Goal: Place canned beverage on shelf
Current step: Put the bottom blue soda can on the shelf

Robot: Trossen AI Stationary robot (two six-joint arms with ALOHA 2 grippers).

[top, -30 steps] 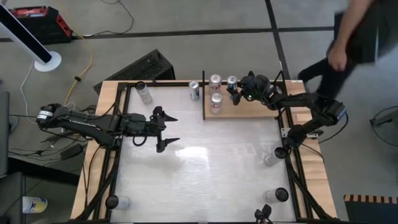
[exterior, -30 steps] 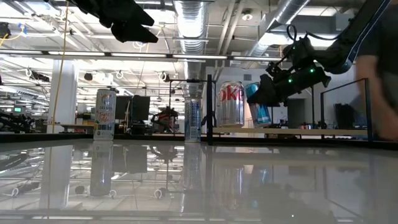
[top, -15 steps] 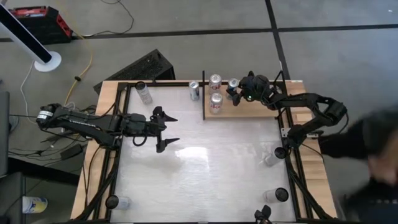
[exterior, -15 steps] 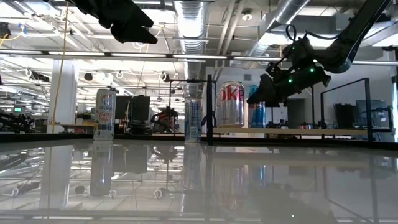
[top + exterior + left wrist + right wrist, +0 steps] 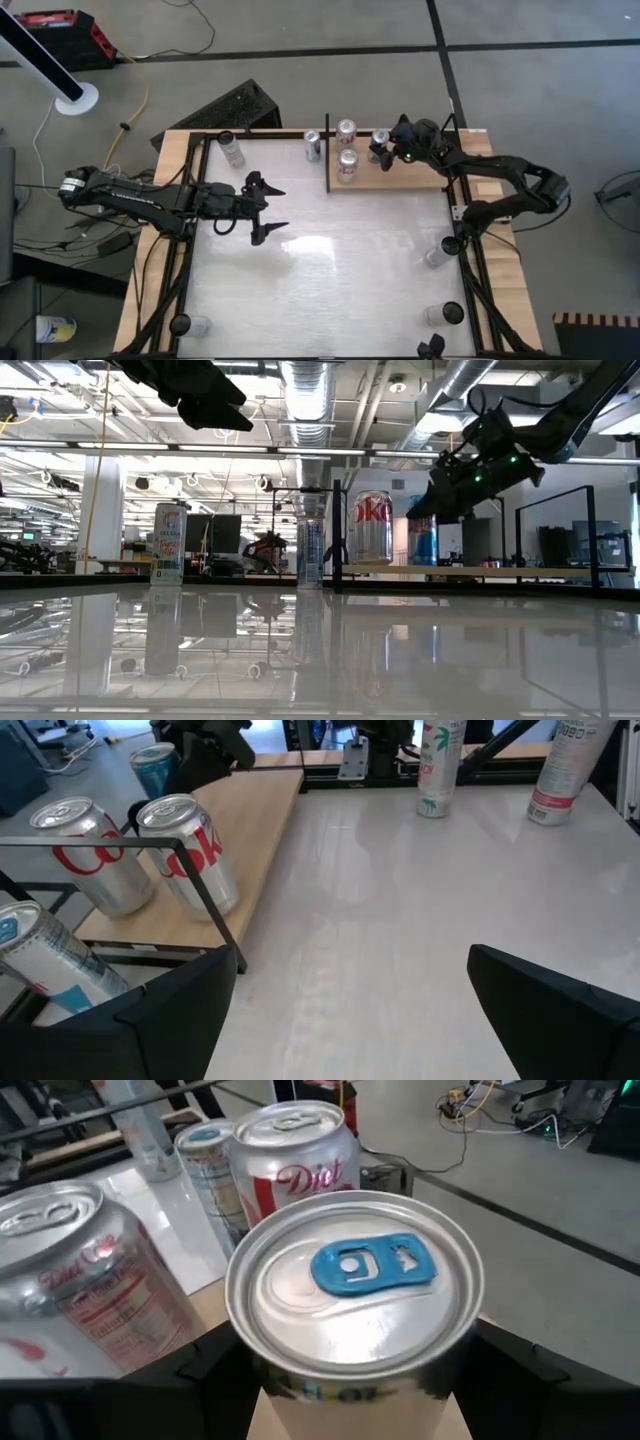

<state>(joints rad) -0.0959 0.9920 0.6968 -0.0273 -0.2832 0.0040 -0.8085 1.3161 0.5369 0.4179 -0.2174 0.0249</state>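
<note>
Table (image 5: 330,270) fills the centre of your high view. At left of frame, your left gripper (image 5: 270,208) hangs over the white top with its fingers spread wide, grasping nothing. Right of it, at upper centre, the shelf (image 5: 400,177) carries two Diet Coke cans (image 5: 347,165) and, further right, the blue-tabbed can (image 5: 379,139) standing upright on the board. Your right gripper (image 5: 388,150) sits at that can, fingers parted on either side of it, released rather than clenched.
</note>
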